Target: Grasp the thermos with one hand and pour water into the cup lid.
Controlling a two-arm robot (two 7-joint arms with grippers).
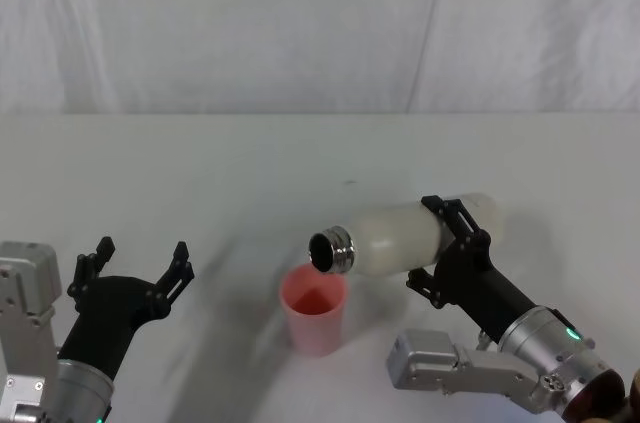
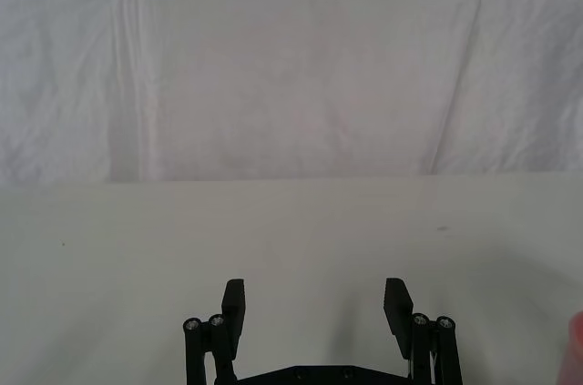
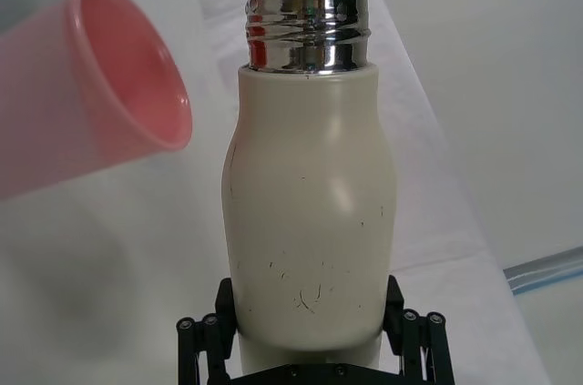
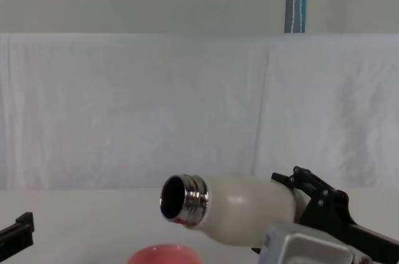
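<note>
The right tool (image 1: 452, 240) clamps the thermos (image 1: 405, 236) around its smooth, stiff, probably slippery body, tipped almost flat with its steel neck over the light, easily toppled cup lid (image 1: 315, 309) on the table (image 1: 230, 193), while the left tool (image 1: 140, 265) gapes wide, empty, at near left.

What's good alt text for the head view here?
The right gripper holds the cream-white thermos tipped nearly on its side, its open steel neck just above the rim of the pink cup lid standing on the white table. The left gripper sits open at lower left, holding nothing. No stream of water can be made out.
</note>
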